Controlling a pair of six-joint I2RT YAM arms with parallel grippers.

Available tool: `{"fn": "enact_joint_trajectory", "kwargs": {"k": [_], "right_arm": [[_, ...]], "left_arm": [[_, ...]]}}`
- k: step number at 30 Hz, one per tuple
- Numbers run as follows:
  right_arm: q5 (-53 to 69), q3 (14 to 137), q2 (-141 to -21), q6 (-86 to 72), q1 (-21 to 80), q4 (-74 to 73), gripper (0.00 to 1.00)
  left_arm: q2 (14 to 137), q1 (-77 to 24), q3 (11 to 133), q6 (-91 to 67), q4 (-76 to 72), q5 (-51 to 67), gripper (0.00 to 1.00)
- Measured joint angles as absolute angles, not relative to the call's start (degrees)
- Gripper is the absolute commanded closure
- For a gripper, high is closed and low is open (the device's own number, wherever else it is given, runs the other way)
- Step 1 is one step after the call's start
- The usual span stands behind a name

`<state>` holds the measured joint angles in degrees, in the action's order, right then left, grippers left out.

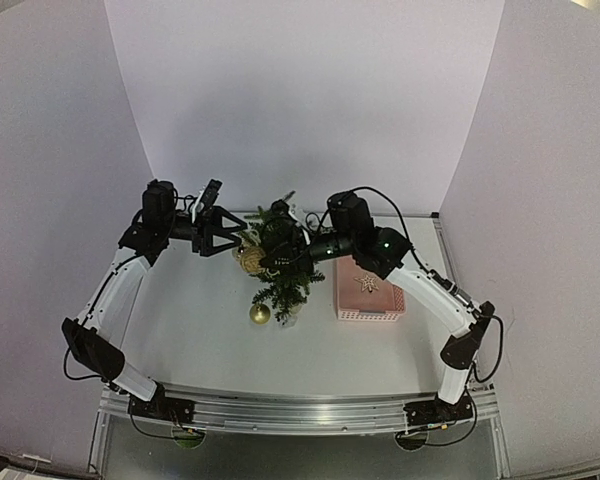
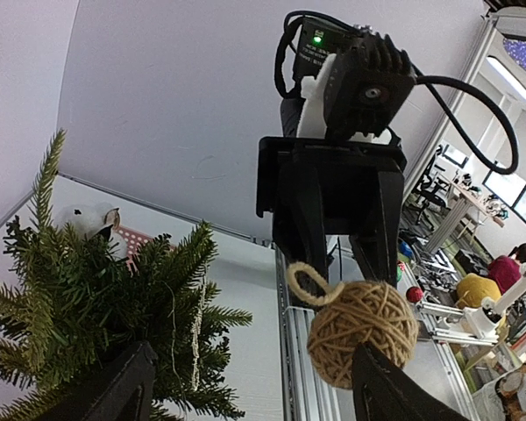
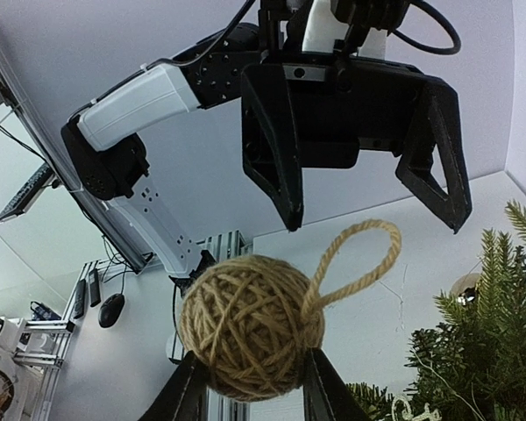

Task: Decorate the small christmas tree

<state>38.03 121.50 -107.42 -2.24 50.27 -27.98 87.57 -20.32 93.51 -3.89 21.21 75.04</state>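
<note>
Right gripper: fingers clamped on a twine ball. The grip sits low on the ball's body, so the twine loop stands free and points toward the other arm. Judgement: the loop is being offered, either for a handover or for hooking over a branch.

Left gripper: jaws apart, facing the ball head-on, with the loop just beyond and between its tips. Whether it touches the ball cannot be told. The two grippers meet above the worktop.

Small christmas tree: appears upright, mid-worktop, nearer the far edge. It is just beside the held ball, on the right arm's side, and that arm reaches across its top.

Gold bauble: at the tree's near foot; hung or lying, unclear.

Pink basket: right of the tree, toward the right edge.
</note>
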Motion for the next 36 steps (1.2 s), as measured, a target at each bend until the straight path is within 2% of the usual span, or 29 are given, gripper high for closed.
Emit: {"fn": "enact_joint_trajectory", "kwargs": {"k": [6,8,15,19,23,28,36], "right_arm": [[33.1,120.1,-107.4,2.1,52.0,-28.0,0.69],[31.8,120.0,-107.4,3.2,52.1,-28.1,0.69],[28.9,120.0,-107.4,4.5,52.1,-28.1,0.69],[28.2,119.8,-107.4,4.5,52.2,-28.0,0.65],[27.8,119.0,-107.4,4.3,52.4,-28.0,0.58],[26.7,117.1,-107.4,4.1,52.8,-27.9,0.52],[21.9,114.4,-107.4,5.1,55.7,-31.6,0.48]], "left_arm": [[87.7,-20.3,93.5,-7.0,19.4,76.8,0.43],[87.7,-20.3,93.5,-6.9,19.5,77.0,0.44],[87.7,-19.7,92.9,-6.0,19.6,76.8,0.39],[86.9,-14.5,91.3,-3.6,20.7,74.9,0.34],[85.2,-7.0,90.2,15.7,34.9,68.8,0.28],[80.6,-6.8,83.5,33.9,50.5,61.6,0.25],[72.4,-7.2,70.0,30.5,45.9,55.9,0.22]]}}
